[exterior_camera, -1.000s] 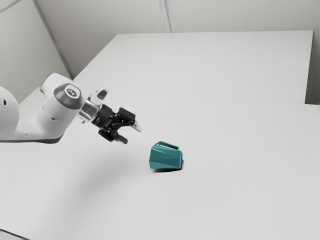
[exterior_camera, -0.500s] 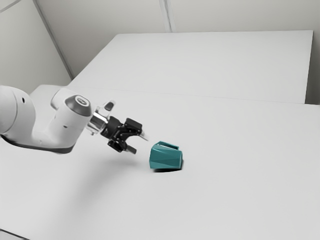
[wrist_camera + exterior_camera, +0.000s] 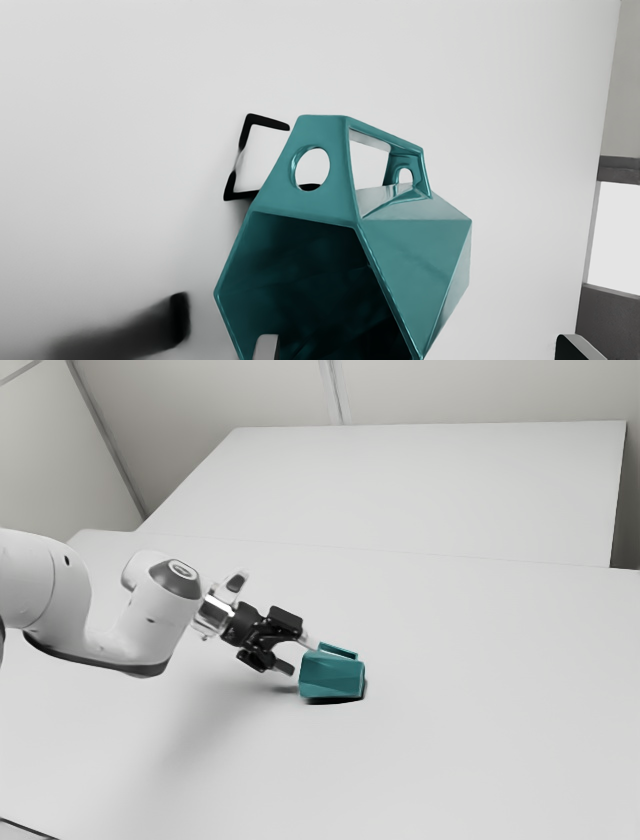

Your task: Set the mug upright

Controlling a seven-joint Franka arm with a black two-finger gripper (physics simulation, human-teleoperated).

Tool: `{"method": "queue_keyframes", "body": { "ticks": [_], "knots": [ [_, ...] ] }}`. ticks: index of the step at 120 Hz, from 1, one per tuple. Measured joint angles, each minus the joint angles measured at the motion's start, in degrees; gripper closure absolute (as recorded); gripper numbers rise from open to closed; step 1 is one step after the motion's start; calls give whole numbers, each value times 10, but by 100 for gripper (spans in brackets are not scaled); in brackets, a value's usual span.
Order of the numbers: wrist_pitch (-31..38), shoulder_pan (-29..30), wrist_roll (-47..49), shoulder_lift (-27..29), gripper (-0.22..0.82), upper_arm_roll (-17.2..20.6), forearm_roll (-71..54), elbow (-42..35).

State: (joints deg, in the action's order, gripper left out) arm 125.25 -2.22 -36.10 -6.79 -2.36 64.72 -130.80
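Note:
My gripper (image 3: 302, 657) is beside the mug's end that faces the arm in the exterior view, its two fingers spread apart. The teal faceted mug (image 3: 332, 675) lies on its side on the table. In the wrist view the mug (image 3: 415, 255) turns its dark open mouth toward the hand, and its handle (image 3: 325, 130) points away from the fingertips. The gripper (image 3: 412, 347) is open there, one fingertip in front of the mouth and the other outside the mug's wall. Whether a finger touches the mug, I cannot tell.
The white table (image 3: 470, 760) extends around the mug, with a raised white panel (image 3: 420, 490) behind it. Shadows of the mug and a finger fall on the tabletop in the wrist view.
My hand has moved toward the exterior view's right and lower, coming up to the mug. The mug has stayed where it was, and the fingers have remained apart.

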Motion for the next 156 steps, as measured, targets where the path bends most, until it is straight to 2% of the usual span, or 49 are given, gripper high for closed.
{"method": "queue_keyframes", "body": {
  "ticks": [57, 73, 108, 136, 156],
  "knots": [
    [0, -1, -85, -26, 0, 17, 74, 2],
    [1, -1, -102, -28, 4, 20, 83, 3],
    [10, -1, -128, -28, 30, 26, 88, 4],
    [17, -2, -141, -28, 58, 29, 88, 5],
    [20, -2, -146, -26, 70, 41, 84, 30]
  ]
}}
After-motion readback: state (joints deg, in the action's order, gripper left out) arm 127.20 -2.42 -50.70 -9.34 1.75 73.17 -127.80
